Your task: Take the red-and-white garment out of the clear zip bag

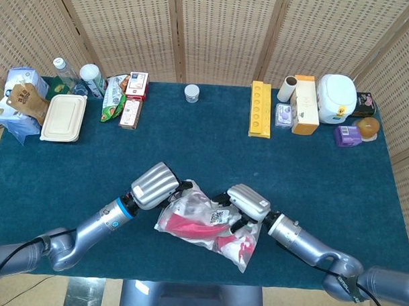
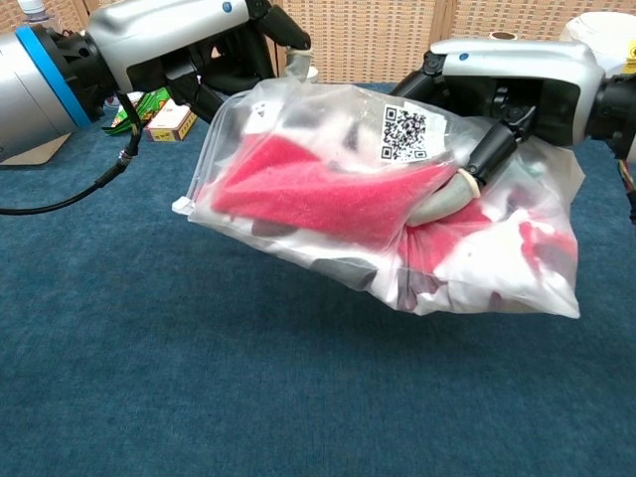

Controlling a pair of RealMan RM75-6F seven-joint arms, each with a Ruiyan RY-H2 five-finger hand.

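— Clear crinkled plastic: where does the zip bag [image 2: 397,199] sit?
— Lifted off the blue felt counter [image 1: 311,170], near its front edge, with open cloth all around. The left hand [image 1: 154,185] pinches the bag's top corner; the right hand [image 1: 248,201] has its fingers [image 2: 449,194] clamped on the middle.
— And the garment [image 2: 318,194]?
— Inside the bag, a soft, bunched red-and-white fabric.

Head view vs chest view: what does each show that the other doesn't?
Head only: the whole table and the yellow tray at the far edge.
Chest only: a close side look at the QR label and the bag held clear of the cloth.
Both: left hand and right hand holding the clear zip bag, red-and-white garment inside.
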